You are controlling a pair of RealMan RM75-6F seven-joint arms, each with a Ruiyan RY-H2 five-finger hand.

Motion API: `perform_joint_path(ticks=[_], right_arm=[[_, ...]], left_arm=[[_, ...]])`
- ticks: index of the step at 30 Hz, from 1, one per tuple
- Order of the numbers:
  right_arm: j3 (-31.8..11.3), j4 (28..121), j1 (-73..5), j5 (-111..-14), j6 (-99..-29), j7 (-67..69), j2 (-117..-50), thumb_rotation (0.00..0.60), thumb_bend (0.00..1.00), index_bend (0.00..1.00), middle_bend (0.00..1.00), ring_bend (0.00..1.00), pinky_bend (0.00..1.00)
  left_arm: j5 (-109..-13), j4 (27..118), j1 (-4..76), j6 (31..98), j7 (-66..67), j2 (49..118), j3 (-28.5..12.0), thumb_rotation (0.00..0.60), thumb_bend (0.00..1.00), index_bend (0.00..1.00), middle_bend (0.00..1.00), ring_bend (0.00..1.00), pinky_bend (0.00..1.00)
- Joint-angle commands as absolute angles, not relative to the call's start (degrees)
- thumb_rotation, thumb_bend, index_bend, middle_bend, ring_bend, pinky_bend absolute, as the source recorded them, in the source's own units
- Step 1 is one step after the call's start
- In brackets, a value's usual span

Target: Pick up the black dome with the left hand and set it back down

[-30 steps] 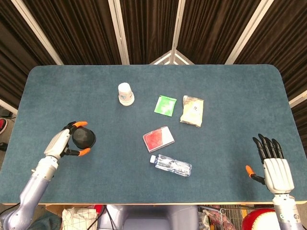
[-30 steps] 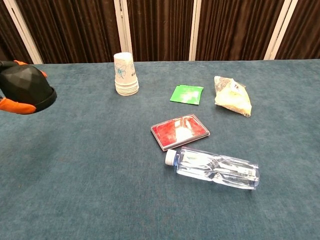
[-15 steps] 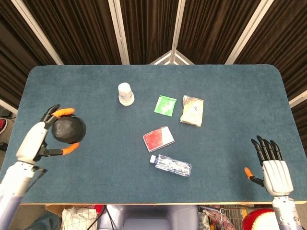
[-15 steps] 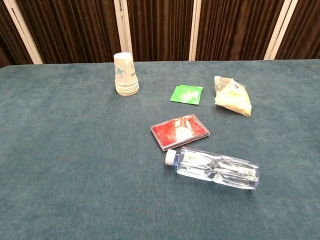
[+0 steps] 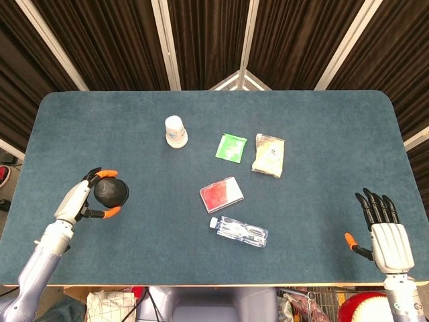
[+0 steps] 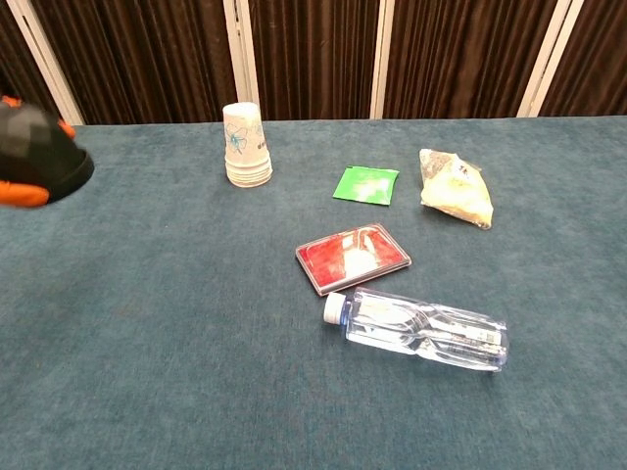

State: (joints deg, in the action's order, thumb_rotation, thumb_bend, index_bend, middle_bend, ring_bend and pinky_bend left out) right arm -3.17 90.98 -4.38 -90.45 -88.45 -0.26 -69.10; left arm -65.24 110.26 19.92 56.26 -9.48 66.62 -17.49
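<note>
While the faceted black dome [image 5: 111,192] is gripped by the left hand [image 5: 79,202], orange-tipped fingers curled around its sides, it is seen well left of the red card [image 5: 221,194], near the table's [image 5: 322,127] left edge with bare blue felt all about. Far right of the card, by the front edge, the right hand [image 5: 387,235] is held empty with fingers straight and apart. A clear ribbed bottle [image 5: 238,231] is laid just below the card.
</note>
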Motion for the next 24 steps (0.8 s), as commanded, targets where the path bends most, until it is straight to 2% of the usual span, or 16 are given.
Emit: perform_joint_path(ticks=[1, 4, 6, 8, 13, 15, 18, 24], right_arm=[[-2.80, 90.17, -4.27, -90.67, -88.38, -0.22, -69.71, 0.600, 0.29, 0.07, 0.02, 0.07, 0.01], [-2.70, 89.93, -4.28, -91.04, -88.56, -0.10, -70.03, 0.600, 0.29, 0.07, 0.02, 0.07, 0.01], [-2.67, 89.83, -4.30, -91.18, -88.59, -0.07, -70.14, 0.600, 0.29, 0.07, 0.02, 0.07, 0.01], [-2.65, 89.76, -4.30, -91.29, -88.65, -0.11, -70.23, 0.600, 0.29, 0.07, 0.02, 0.07, 0.01], [-2.72, 89.58, -4.34, -90.98, -88.43, -0.39, -70.56, 0.600, 0.29, 0.07, 0.02, 0.07, 0.01], [-2.76, 89.40, -4.47, -90.72, -88.06, -0.71, -70.82, 0.600, 0.29, 0.07, 0.02, 0.07, 0.01], [-2.79, 89.47, -4.40, -90.47, -87.98, -0.74, -70.60, 0.600, 0.29, 0.07, 0.02, 0.07, 0.01], [-2.69, 89.58, -4.53, -90.47, -87.62, -0.83, -70.48, 0.600, 0.29, 0.07, 0.02, 0.07, 0.01]], left_arm=[[-68.55, 131.06, 19.24, 64.16, -7.92, 56.08, -22.67, 0.600, 0.48, 0.23, 0.46, 0.00, 0.00], [-71.77, 134.99, 15.09, 68.50, -11.83, 50.90, -23.45, 0.600, 0.48, 0.25, 0.48, 0.00, 0.00], [-74.50, 132.49, 12.37, 70.13, -14.32, 50.13, -21.26, 0.600, 0.48, 0.25, 0.48, 0.00, 0.01], [-73.55, 125.37, 12.52, 66.40, -15.06, 52.60, -17.09, 0.600, 0.48, 0.25, 0.47, 0.00, 0.00], [-66.31, 107.20, 17.93, 54.46, -14.14, 63.47, -11.54, 0.600, 0.48, 0.24, 0.46, 0.00, 0.00], [-63.68, 101.46, 19.66, 52.85, -14.08, 68.05, -11.60, 0.600, 0.48, 0.25, 0.45, 0.00, 0.00], [-62.38, 97.72, 20.94, 53.07, -13.10, 71.34, -12.13, 0.600, 0.48, 0.25, 0.45, 0.00, 0.00], [-62.53, 96.98, 22.30, 56.77, -8.00, 74.14, -12.65, 0.600, 0.48, 0.25, 0.44, 0.00, 0.00]])
